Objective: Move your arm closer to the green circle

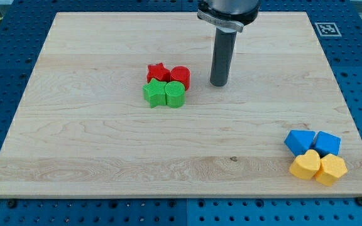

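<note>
The green circle lies on the wooden board, left of the middle. It touches a green star on its left and a red circle above it. A red star sits at the cluster's top left. My tip rests on the board to the right of this cluster, a short gap from the red circle and up-right of the green circle, touching no block.
At the view's bottom right, near the board's corner, sit two blue blocks and a yellow heart and a yellow hexagon. The wooden board lies on a blue perforated table. A marker tag is at the top right.
</note>
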Robot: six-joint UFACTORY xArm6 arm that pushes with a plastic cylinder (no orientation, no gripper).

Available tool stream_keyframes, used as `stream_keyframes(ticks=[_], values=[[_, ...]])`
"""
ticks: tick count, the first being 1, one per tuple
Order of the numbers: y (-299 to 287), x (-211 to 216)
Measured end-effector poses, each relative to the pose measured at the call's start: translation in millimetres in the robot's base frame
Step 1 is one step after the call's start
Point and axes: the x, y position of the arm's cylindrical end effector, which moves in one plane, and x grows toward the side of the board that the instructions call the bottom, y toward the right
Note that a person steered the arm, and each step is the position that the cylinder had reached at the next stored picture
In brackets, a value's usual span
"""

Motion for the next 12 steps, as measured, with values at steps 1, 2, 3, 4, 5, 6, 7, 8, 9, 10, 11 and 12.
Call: stream_keyframes(ticks=[1,2,3,4,5,6,7,8,9,10,11,12], values=[[0,0],[11,0],[46,1],[80,2],[119,7],[142,8],[154,10],[160,14],[160,15],[153,29],[141,33],[141,33]])
